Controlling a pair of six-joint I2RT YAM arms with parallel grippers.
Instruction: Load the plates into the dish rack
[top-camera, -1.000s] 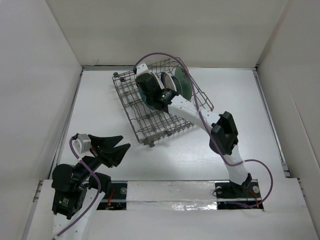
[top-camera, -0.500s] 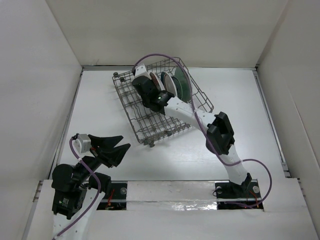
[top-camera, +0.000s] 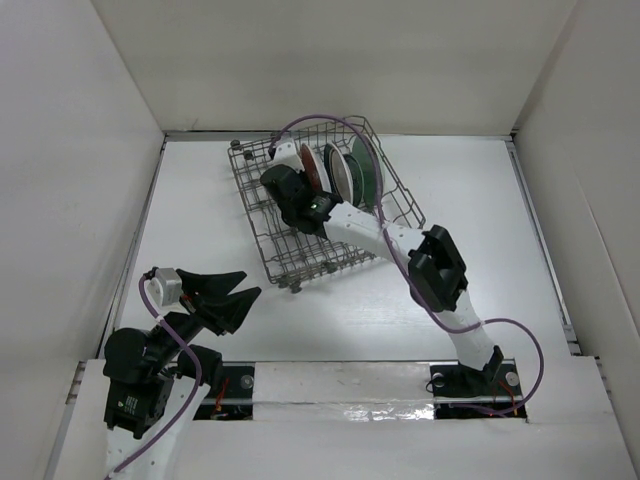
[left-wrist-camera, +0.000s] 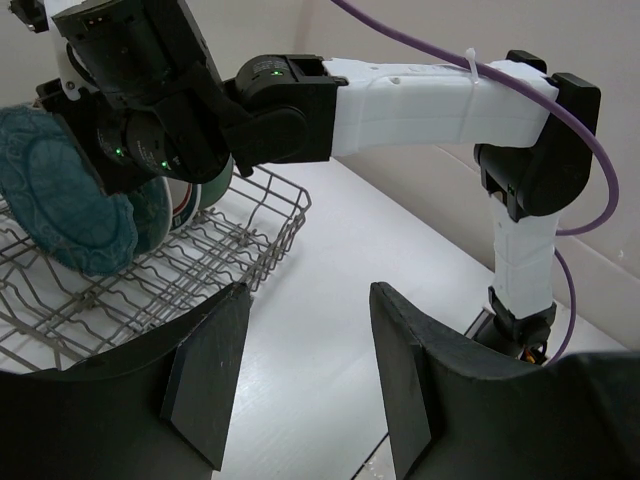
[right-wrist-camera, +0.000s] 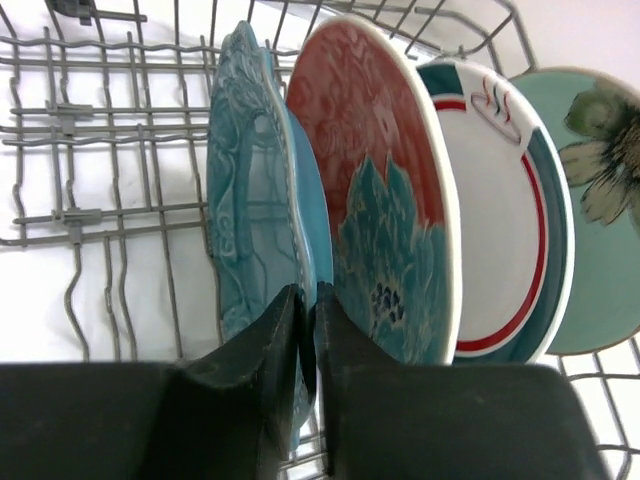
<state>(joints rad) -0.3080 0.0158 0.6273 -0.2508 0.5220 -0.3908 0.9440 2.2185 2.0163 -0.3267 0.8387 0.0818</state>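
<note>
The dish rack (top-camera: 300, 255) stands at the back middle of the table. My right gripper (right-wrist-camera: 306, 292) is opening on the rim of the scalloped teal plate (right-wrist-camera: 245, 180), which stands upright inside the rack, close beside the red-and-teal floral plate (right-wrist-camera: 375, 180). Behind that stand the white plate with red-and-dark rings (right-wrist-camera: 500, 230) and the pale green plate (right-wrist-camera: 600, 220). I cannot make out the small white plate. The teal plate also shows in the left wrist view (left-wrist-camera: 60, 200). My left gripper (top-camera: 252, 283) is open and empty, in front of the rack's near left corner.
White walls close in the table on the left, back and right. The right arm (top-camera: 435, 265) stretches from its base across the table to the rack. The rack's near rim (left-wrist-camera: 270, 235) lies just ahead of my left fingers (left-wrist-camera: 205, 380).
My right gripper has lowered the scalloped teal plate deeper into the rack, to stand beside the floral plate. The rack shifted slightly left. The left arm has not moved.
</note>
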